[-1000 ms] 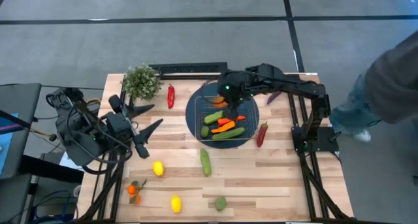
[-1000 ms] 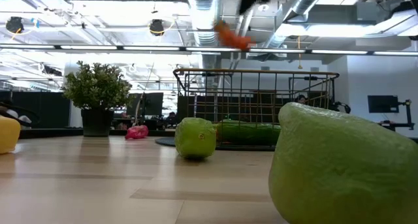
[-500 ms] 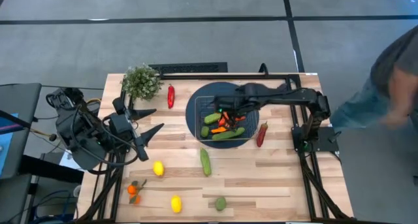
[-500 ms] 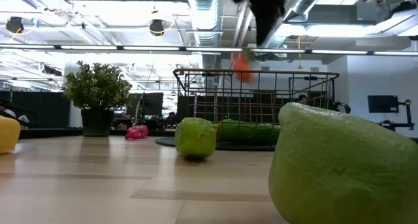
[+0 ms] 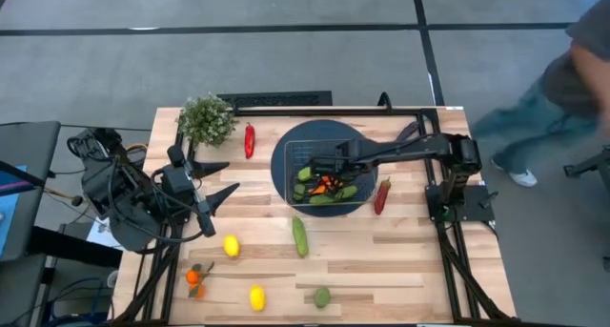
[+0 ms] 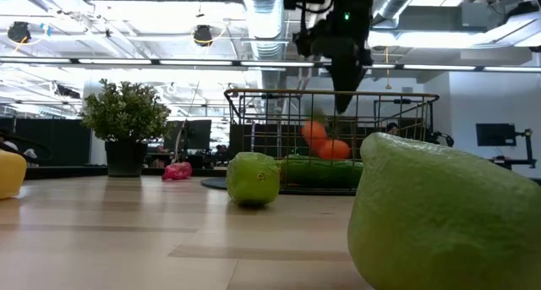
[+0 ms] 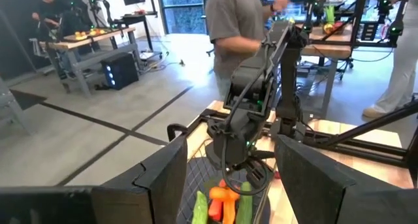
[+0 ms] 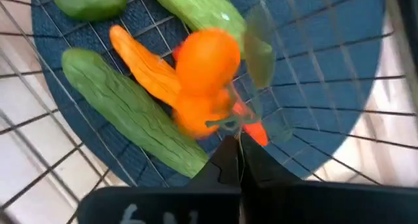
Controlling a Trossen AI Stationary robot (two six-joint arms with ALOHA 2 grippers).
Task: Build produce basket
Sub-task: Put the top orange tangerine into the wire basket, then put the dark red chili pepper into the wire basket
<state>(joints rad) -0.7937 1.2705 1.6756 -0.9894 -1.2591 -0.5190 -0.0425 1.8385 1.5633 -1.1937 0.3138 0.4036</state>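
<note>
- The right gripper (image 5: 322, 165) hangs low over the shallow dark wire basket (image 5: 357, 201); its two dark fingers (image 8: 230, 160) press together with no gap, and the thin green stem of some small oranges is held between them.
- The left gripper (image 5: 217, 176) waits well off to the far side of the table from the working claw, its long fingers spread wide and empty.
- The pale wooden slatted table (image 5: 400, 270) carries everything, and the round dark blue mat (image 5: 282, 153) lies under the basket, directly below the claw.
- The bushy green potted plant (image 5: 206, 119) stands far from the claw, at the table's back corner nearer the left arm.
- Inside the basket, just beneath the claw, lie long bumpy green cucumbers (image 8: 134, 113) and an orange carrot (image 8: 147, 70), with the small round oranges (image 8: 206, 61) hanging just in front of the closed fingertips.
- Outside the basket, a glossy red pepper (image 5: 382, 195) lies just beside its rim, on the right arm's base side of the claw.
- Another red pepper (image 5: 250, 140) lies between the plant and the mat.
- A lone green cucumber (image 5: 300, 236) rests on the wood in front of the basket.
- Farther out lie two yellow lemons (image 5: 231, 245), a green lime (image 5: 322, 296) and a small orange cluster (image 5: 195, 281).
</note>
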